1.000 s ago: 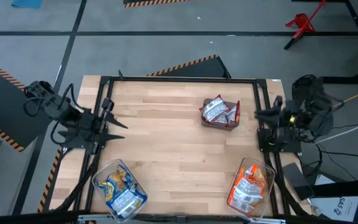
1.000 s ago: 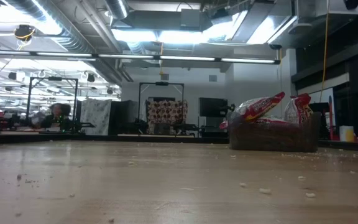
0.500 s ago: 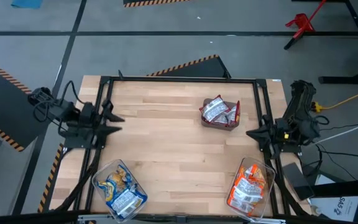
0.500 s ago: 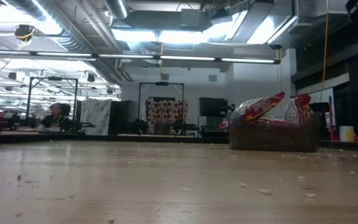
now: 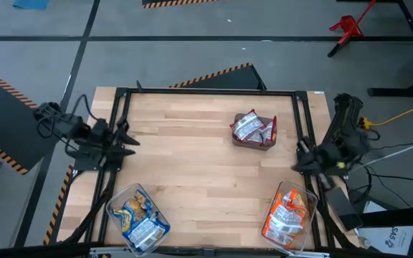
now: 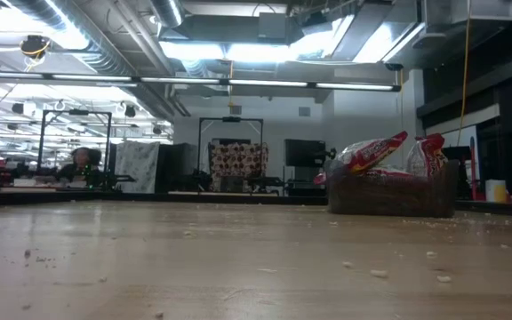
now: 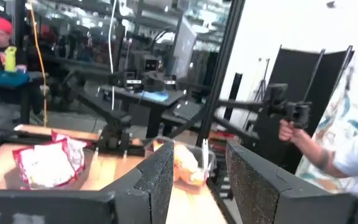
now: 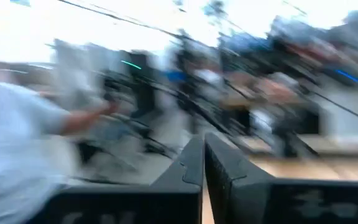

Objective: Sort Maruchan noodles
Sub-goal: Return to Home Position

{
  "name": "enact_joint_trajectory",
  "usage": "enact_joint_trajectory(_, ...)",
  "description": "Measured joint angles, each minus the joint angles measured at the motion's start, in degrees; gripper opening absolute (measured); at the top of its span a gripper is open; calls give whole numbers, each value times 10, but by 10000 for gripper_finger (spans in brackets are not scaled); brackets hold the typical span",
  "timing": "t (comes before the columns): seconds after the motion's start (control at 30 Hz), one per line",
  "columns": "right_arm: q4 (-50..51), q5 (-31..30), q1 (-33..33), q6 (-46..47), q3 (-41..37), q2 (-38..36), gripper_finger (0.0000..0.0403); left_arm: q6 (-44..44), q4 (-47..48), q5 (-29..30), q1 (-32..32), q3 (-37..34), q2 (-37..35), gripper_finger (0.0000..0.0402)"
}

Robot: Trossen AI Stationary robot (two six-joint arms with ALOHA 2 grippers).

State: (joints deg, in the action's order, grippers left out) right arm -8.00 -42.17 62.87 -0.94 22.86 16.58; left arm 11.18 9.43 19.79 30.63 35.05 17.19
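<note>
The noodles lie sorted in three containers. Red-accented packets (image 5: 253, 129) stick up out of a small brown box, which also shows in the low view (image 6: 389, 182) and the left wrist view (image 7: 48, 163). Blue-yellow packets (image 5: 138, 218) fill a clear bin at the near left. Orange packets (image 5: 287, 213) fill a clear bin at the near right. My left gripper (image 5: 125, 138) hovers open at the table's left rail, as the left wrist view shows (image 7: 201, 180). My right gripper (image 5: 300, 154) is shut and empty at the right rail; its wrist view is blurred (image 8: 203, 163).
A black frame (image 5: 206, 91) runs round the wooden table top. Crumbs dot the boards (image 6: 363, 267). The table's middle is bare wood (image 5: 192, 165). A person in a light top with a raised hand (image 7: 328, 155) stands beyond the table; more people sit far back in the room.
My right gripper has swung from beside the brown box toward the table's near edge along the right rail, its arm turning. My left gripper has drawn back a little toward the left edge. The packets and containers have stayed put.
</note>
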Motion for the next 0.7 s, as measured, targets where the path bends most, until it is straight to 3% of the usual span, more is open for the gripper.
enact_joint_trajectory(0.1,-6,106,0,-65,1,-59,1,-8,26,8,0,0,-45,141)
enact_joint_trajectory(0.2,29,154,0,-84,2,-132,1,-11,28,22,0,-16,-93,141)
enact_joint_trajectory(0.37,85,89,0,-79,11,-162,1,-8,23,74,0,-82,-170,141)
enact_joint_trajectory(0.47,94,88,1,-75,8,-163,1,16,8,132,0,-137,-169,141)
enact_joint_trajectory(0.7,84,92,1,-41,-58,-163,1,33,-132,104,0,-267,-170,141)
